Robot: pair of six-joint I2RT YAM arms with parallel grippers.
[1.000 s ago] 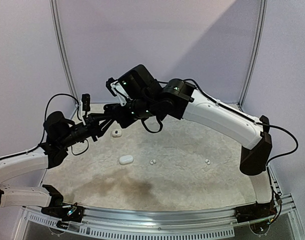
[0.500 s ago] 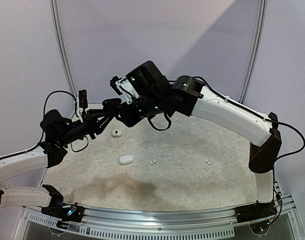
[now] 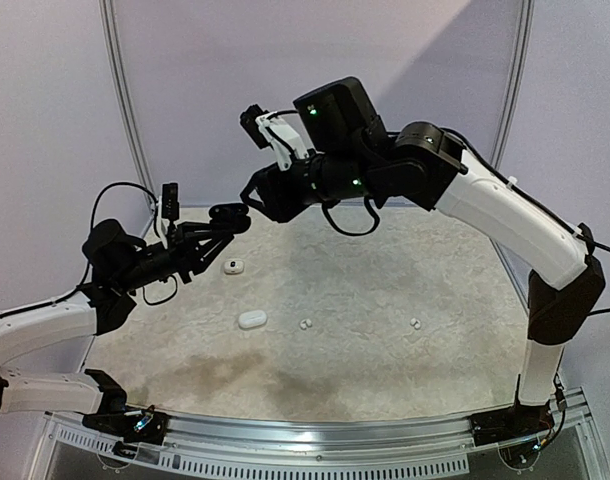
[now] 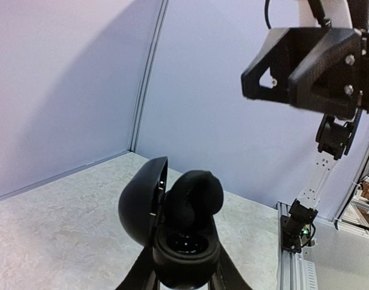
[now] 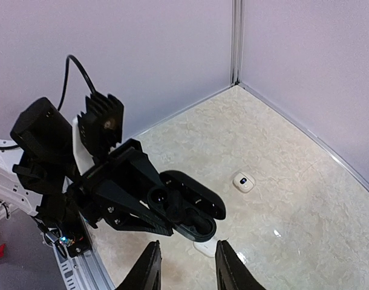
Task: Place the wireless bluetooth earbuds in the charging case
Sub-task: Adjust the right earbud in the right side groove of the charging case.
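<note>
Left pincer (image 3: pixel 213 230) clamped tight on the base of a black charging case (image 3: pixel 230 214), held clear of the table (image 3: pixel 385 370) at its far left. Right pincer (image 5: pixel 188 246) higher and just beside it, fingers apart, nothing between them.

From the left wrist only: lid tipped up on the left, what looks like a black earbud (image 4: pixel 195 192) standing in the far socket, round near socket bare. From the right wrist, looking down: same case lying open across the left pincer's fingers, sockets too dark to read.

From overhead only: one white earbud (image 3: pixel 305 324) loose mid-table, another white earbud (image 3: pixel 415 323) well off to its right, both far below the raised case.

Also on the table: closed white case (image 3: pixel 251 320) just left of the middle bud; small white case with a dark spot (image 3: pixel 232 266) farther back. Brownish shadow (image 3: pixel 235 368) toward the front. Right arm's black wrist block (image 4: pixel 311 66) across the upper right of the left wrist view, hiding the wall behind.
</note>
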